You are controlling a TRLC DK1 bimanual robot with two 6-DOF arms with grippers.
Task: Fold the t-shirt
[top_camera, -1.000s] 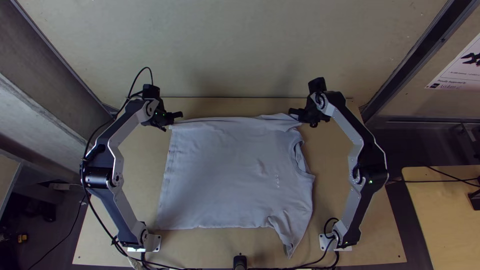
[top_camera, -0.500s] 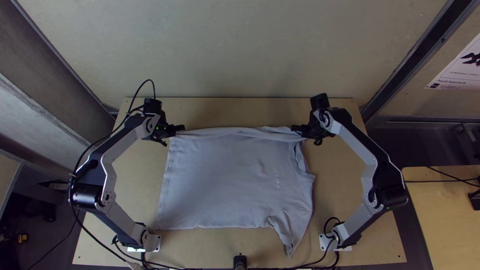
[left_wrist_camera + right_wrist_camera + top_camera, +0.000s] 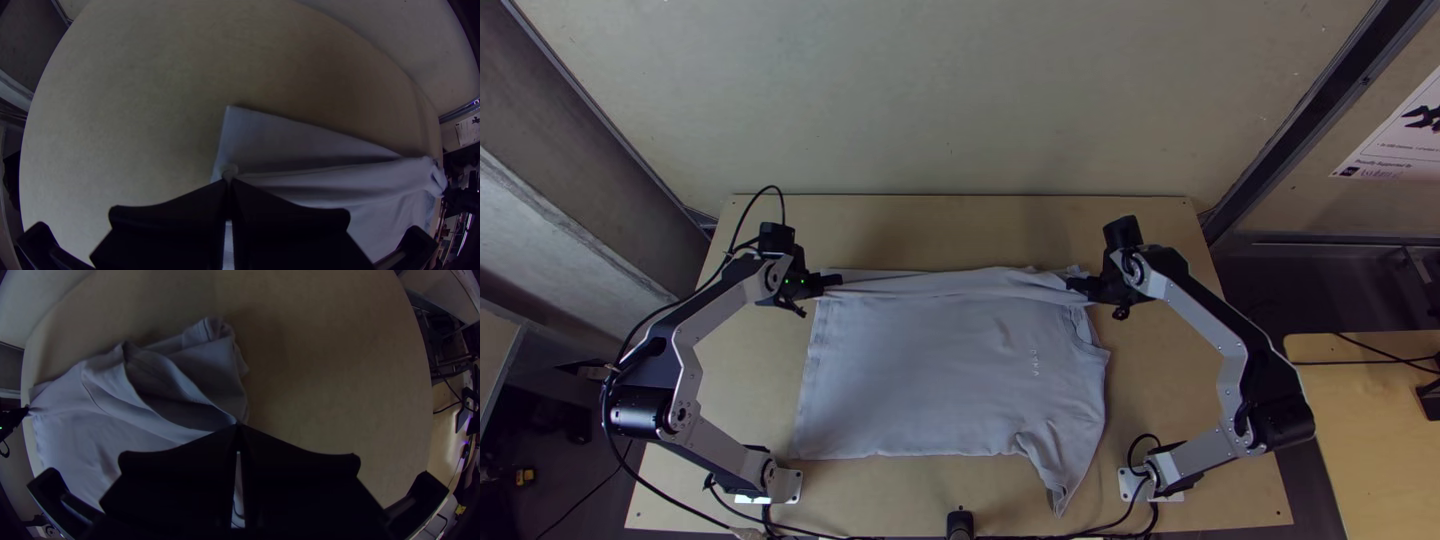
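look, left fingers [image 3: 170, 220] and right fingers [image 3: 300, 475] both clenched on the t-shirt [image 3: 940, 380], spread across the table [image 3: 960, 225], gripping its far fold at opposite ends, likely so the crease runs straight!

A pale wall [image 3: 950, 100] rises behind the wooden desk [image 3: 900, 490]; at the top view's right are a printed poster [image 3: 1405, 135] and a second wooden table [image 3: 1370, 450].

At the right is a white printed sheet [image 3: 1398, 138] — and nearer, dark cables [image 3: 1396, 360] cross a second wooden tabletop [image 3: 1365, 430].
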